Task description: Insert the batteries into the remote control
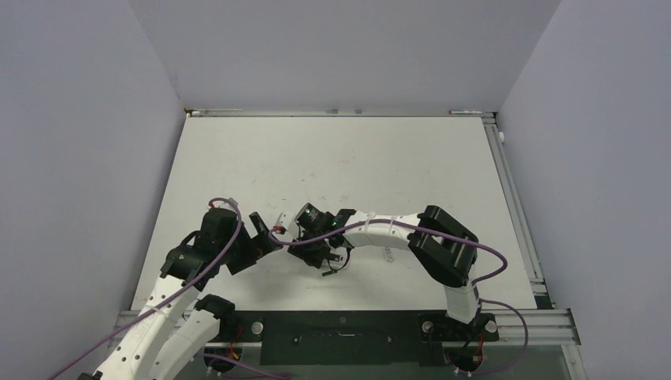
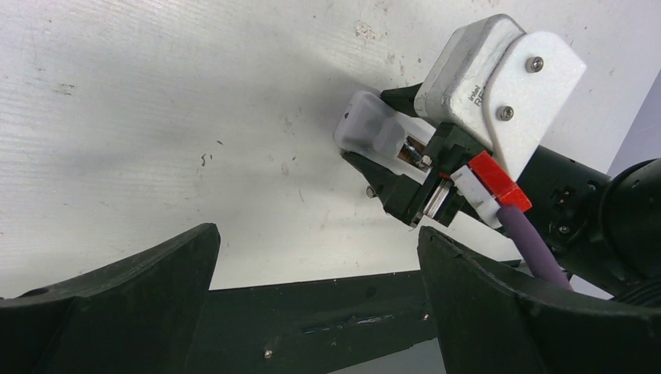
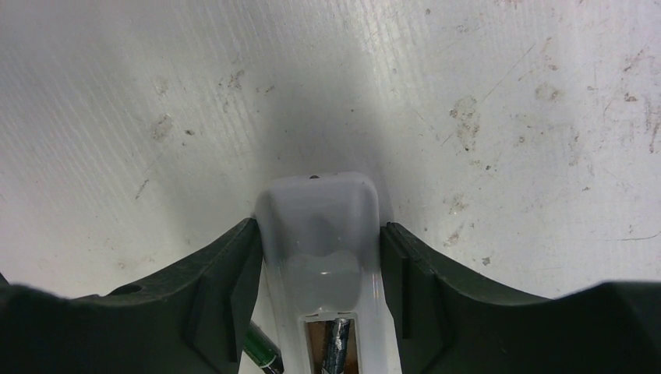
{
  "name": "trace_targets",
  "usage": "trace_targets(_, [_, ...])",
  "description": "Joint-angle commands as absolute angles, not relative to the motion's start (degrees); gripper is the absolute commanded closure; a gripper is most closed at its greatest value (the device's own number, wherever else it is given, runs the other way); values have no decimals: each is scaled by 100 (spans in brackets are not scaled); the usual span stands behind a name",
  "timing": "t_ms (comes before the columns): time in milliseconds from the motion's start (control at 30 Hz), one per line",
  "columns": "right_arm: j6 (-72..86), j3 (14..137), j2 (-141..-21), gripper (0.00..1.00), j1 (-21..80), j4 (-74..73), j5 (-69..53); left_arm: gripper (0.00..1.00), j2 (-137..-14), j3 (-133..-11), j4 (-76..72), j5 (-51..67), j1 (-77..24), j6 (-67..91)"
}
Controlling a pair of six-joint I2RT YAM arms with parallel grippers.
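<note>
The remote control [image 3: 316, 210], a white bar with its battery slot facing up, sits between the fingers of my right gripper [image 3: 319, 234], which press on both its long sides. One dark battery [image 3: 337, 343] lies inside the slot. A second, dark green battery [image 3: 261, 352] lies on the table beside the remote, under the left finger. The left wrist view shows the remote's end [image 2: 366, 128] sticking out of the right gripper's black fingers. My left gripper [image 2: 319, 257] stands wide open and empty, just short of the right gripper. From above, the two grippers [image 1: 265, 231] [image 1: 286, 228] meet near the table's front centre.
The black base rail [image 2: 312, 312] runs along the near table edge right below the left gripper. The right wrist's camera housing [image 2: 499, 78] and purple cable [image 2: 530, 241] sit close to the left gripper's right finger. Grey walls enclose the white table [image 1: 340, 158].
</note>
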State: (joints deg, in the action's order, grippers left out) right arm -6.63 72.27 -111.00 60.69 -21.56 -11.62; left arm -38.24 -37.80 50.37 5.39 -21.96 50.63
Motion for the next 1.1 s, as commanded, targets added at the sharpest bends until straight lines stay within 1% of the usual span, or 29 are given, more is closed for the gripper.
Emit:
trace_targets(0, [-530, 7050, -11259, 91, 5777, -2332, -645, 3, -3868, -4100, 4939, 501, -2145, 5256])
trace_targets(300, [-66, 7161, -10467, 92, 5257, -1799, -445, 3, -3894, -4173, 4965, 451, -2142, 5264])
trace_targets(667, [1094, 7399, -9249, 92, 4719, -613, -1181, 3, -3970, -4174, 4872, 439, -2136, 5269])
trace_targets(833, [1824, 7233, -8632, 92, 4491, 659, -1926, 3, -4014, -4110, 4751, 476, -2127, 5252])
trace_targets(1067, [2648, 6707, -7933, 92, 4265, 3166, -2484, 3, -4103, -4051, 4588, 555, -2110, 5196])
